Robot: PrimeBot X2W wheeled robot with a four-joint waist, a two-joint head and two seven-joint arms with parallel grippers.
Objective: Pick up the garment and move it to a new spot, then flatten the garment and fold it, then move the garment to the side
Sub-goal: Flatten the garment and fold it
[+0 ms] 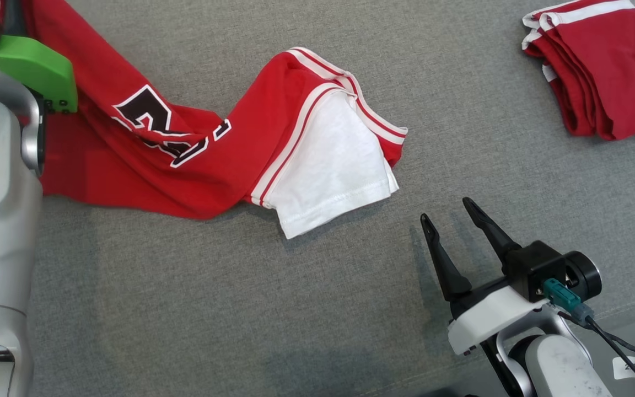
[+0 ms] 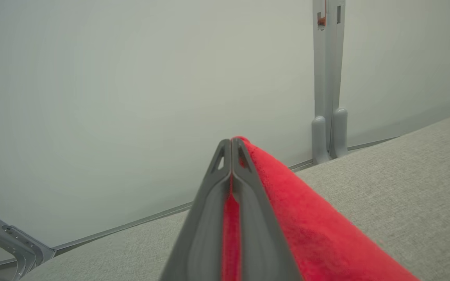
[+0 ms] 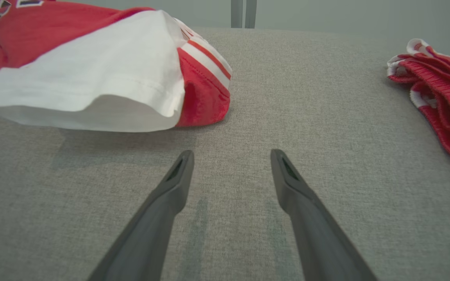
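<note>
My left gripper is clamped on one end of the crumpled red cotton jersey with black lettering, whose long axis runs over the grey fabric tabletop toward my empty, wide-open right gripper, and its white short sleeve lies just ahead-left of that gripper.

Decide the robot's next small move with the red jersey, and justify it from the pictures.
Probably keep the open right tool still, carry the held end of the jersey a little further right with the left tool, then let it go. The left tool is shut on the red jersey, whose other end lies crumpled, so it can shift the held end without a second grip.
</note>
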